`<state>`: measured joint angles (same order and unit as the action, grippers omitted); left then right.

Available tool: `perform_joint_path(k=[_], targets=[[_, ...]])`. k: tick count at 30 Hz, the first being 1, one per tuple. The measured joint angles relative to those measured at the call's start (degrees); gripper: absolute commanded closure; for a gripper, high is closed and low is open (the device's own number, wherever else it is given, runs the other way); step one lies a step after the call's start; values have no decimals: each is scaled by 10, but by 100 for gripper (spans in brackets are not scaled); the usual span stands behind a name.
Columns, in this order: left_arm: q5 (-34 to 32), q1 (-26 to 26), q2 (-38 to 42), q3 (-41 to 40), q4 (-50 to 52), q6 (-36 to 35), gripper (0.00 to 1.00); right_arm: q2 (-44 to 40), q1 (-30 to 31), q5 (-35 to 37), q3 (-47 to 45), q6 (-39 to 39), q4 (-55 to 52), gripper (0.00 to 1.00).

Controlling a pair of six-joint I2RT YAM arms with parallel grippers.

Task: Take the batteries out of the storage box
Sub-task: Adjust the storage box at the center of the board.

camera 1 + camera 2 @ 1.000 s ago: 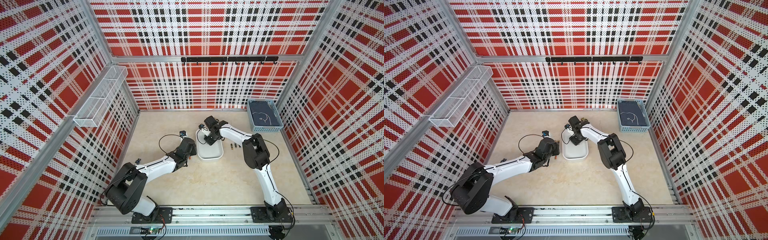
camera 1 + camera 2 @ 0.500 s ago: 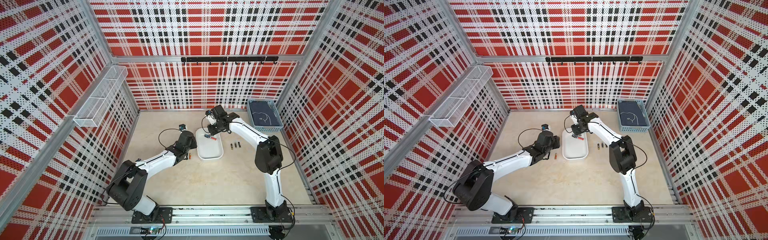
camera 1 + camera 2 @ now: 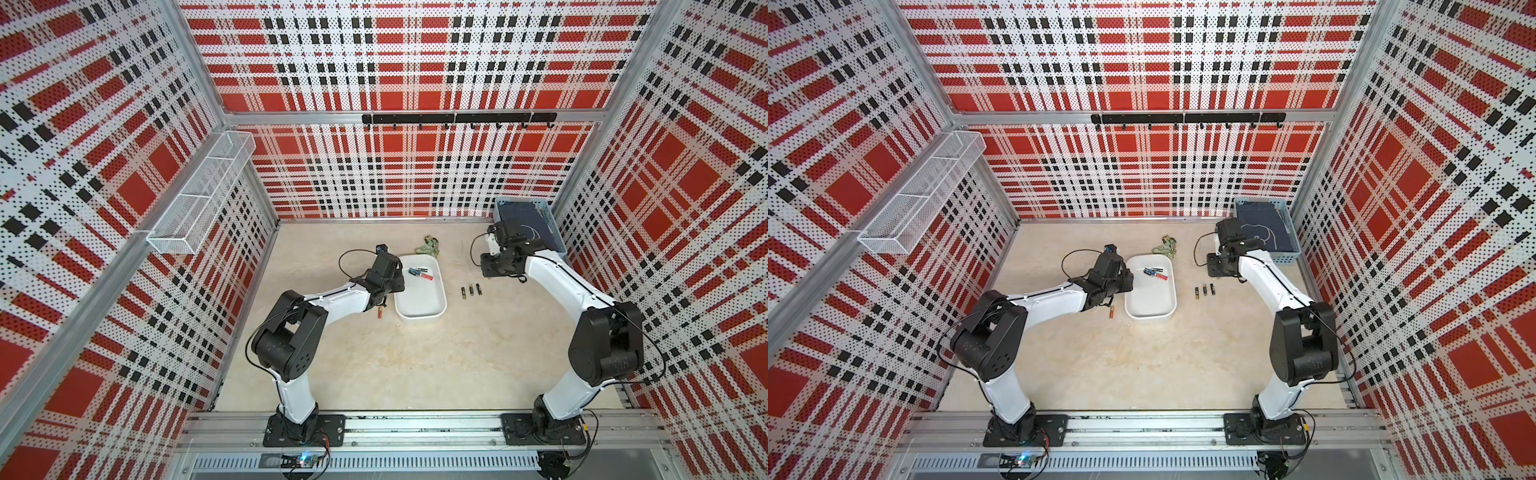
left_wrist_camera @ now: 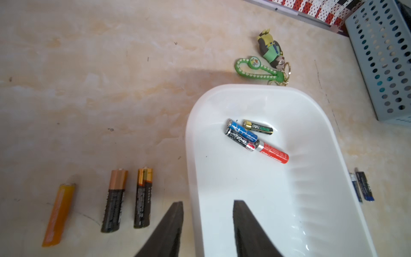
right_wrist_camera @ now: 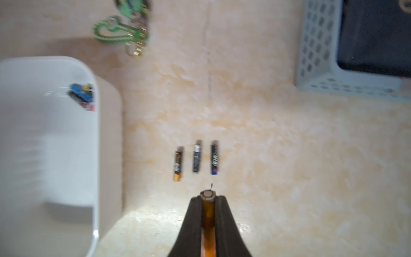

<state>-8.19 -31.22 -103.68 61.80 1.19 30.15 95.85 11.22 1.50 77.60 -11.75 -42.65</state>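
Right wrist view: beside the storage box (image 5: 44,133), the right gripper (image 5: 208,198), inside that box a second ago, has swung out over the table (image 5: 278,133), clamped on an orange battery (image 5: 208,224). The left gripper (image 4: 208,213) stands half open, empty, straddling the box wall. Four batteries (image 4: 251,138) remain inside, so the job looks unfinished.

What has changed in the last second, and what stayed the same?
The right pincer, shut on an amber battery, left the white tray and swung toward the blue basket. The left pincer, open, shifted slightly toward the tray rim. The tray and the three batteries beside it stayed put.
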Motion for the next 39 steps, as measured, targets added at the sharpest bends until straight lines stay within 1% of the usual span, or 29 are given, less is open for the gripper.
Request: perform_joint_path(k=[3,6,7,10,13,19,24,31,35,39], targets=[[2,0,-13,7,5,-5,66,1,-16,26,-43,0,6,100],[2,0,-23,7,11,-11,70,9,-17,36,-66,0,12,100],[0,0,-25,7,13,-12,71,14,-19,38,-71,0,17,100],[-9,-2,-33,16,24,-20,82,35,-20,43,-74,0,32,100],[-19,-5,-40,28,32,-30,87,59,-20,37,-76,-2,51,100],[-39,-12,-50,45,49,-48,87,71,-19,17,-106,-17,78,100],[-43,-14,-54,55,63,-46,87,66,2,8,-149,-43,97,99],[-35,-17,-52,57,73,10,89,22,62,-10,-212,-95,113,99],[-28,-23,-42,44,72,41,89,18,81,-17,-218,-117,126,99],[-28,-31,-37,38,73,57,89,20,91,-23,-217,-129,135,99]])
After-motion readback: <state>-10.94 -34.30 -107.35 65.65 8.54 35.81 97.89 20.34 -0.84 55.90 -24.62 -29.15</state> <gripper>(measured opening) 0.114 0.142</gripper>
